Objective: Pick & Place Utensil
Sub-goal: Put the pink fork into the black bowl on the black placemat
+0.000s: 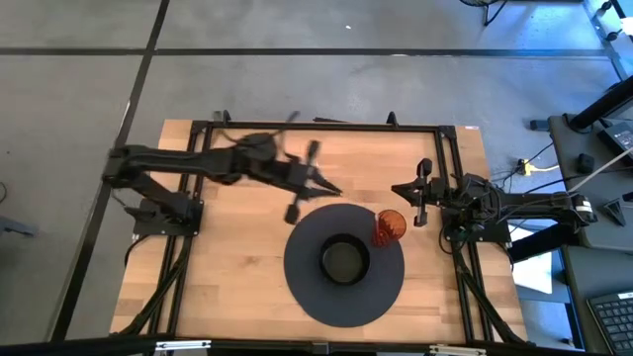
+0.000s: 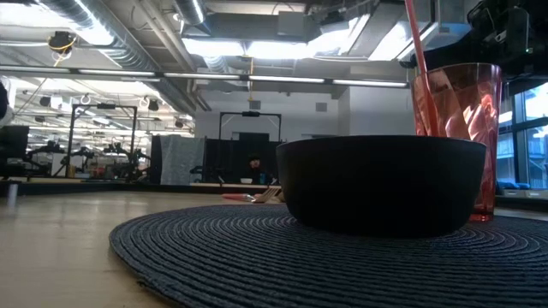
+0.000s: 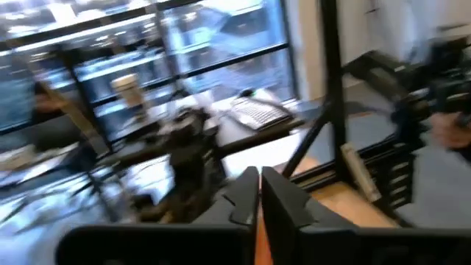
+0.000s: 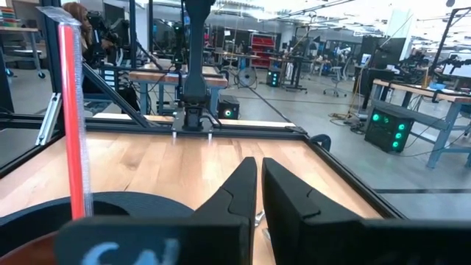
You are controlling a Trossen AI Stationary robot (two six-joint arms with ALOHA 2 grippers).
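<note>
**Wooden table, dark mat, straw in the cup**

Wood planks run across the table (image 1: 227, 267), framed by black rails, grey concrete floor all round. Centre stage: a red straw (image 2: 417, 60) stands in the red translucent cup (image 1: 389, 226), at the round woven placemat's (image 1: 307, 287) edge, just beside the black bowl (image 1: 344, 260). Left gripper (image 1: 333, 189) hangs over the wood near the mat's far rim, fingers pressed together, holding nothing visible. Right gripper (image 1: 399, 189) waits beside the cup, fingers nearly touching, empty. Beyond, workbenches and ceiling lights fill the lab.
</note>
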